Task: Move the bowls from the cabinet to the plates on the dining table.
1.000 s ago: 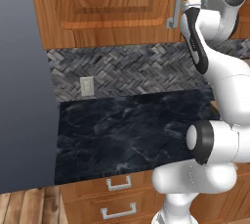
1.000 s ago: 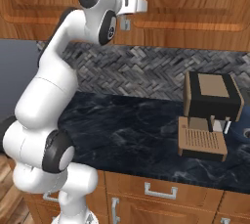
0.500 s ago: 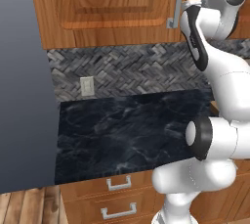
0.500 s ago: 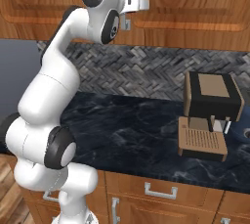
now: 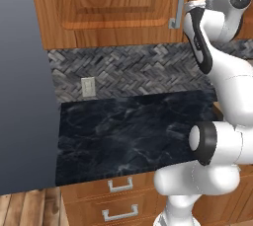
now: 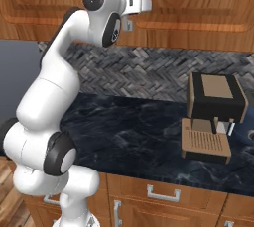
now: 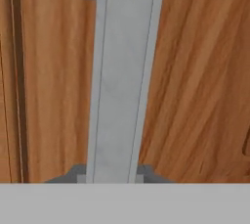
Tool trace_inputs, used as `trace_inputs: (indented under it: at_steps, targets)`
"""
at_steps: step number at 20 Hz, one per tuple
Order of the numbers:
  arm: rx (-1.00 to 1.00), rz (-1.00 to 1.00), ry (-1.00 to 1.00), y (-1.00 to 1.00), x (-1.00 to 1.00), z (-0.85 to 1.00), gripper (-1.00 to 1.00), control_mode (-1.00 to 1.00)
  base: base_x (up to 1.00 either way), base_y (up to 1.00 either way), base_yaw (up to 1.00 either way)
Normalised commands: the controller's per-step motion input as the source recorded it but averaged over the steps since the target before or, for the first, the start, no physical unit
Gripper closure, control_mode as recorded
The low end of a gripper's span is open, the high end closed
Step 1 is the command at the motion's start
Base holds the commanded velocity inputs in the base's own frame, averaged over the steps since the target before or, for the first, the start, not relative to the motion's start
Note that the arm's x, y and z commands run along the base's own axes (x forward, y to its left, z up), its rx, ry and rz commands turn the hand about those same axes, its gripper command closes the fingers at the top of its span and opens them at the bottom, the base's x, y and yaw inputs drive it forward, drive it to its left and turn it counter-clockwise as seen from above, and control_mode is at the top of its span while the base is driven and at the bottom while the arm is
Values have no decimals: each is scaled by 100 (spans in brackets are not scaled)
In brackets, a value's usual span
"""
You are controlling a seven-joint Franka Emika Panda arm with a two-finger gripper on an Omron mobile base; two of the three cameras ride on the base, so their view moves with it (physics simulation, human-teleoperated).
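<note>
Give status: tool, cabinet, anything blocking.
Tool closed on the cabinet handle. Cabinet doors shut, bowls unseen. Coffee machine on counter, off to the right, not in the way.

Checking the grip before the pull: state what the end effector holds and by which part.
The end effector is shut on the cabinet door's grey bar handle, gripping partway along the bar, below its mounting end.

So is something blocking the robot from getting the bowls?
Yes. The cabinet doors are closed, so the bowls are hidden behind them. The gripper is right at a grey door handle, its fingertips either side of it.
</note>
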Motion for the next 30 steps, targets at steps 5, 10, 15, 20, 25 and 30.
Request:
trace_inputs:
  at_steps: [5,10,15,20,25,30]
  targets:
    - [0,0,-11,-23,-49,18,100,-100,0,0,0]
    - [0,2,-13,-34,-68,32,100,-100,0,0,0]
    - [1,4,-13,-43,-73,44,100,-100,0,0,0]
    - [4,5,-13,-51,-74,52,100,-100,0,0,0]
    - [3,5,-12,-55,-69,46,100,-100,0,0,0]
    - [1,7,-12,-58,-65,28,-100,-100,0,0,0]
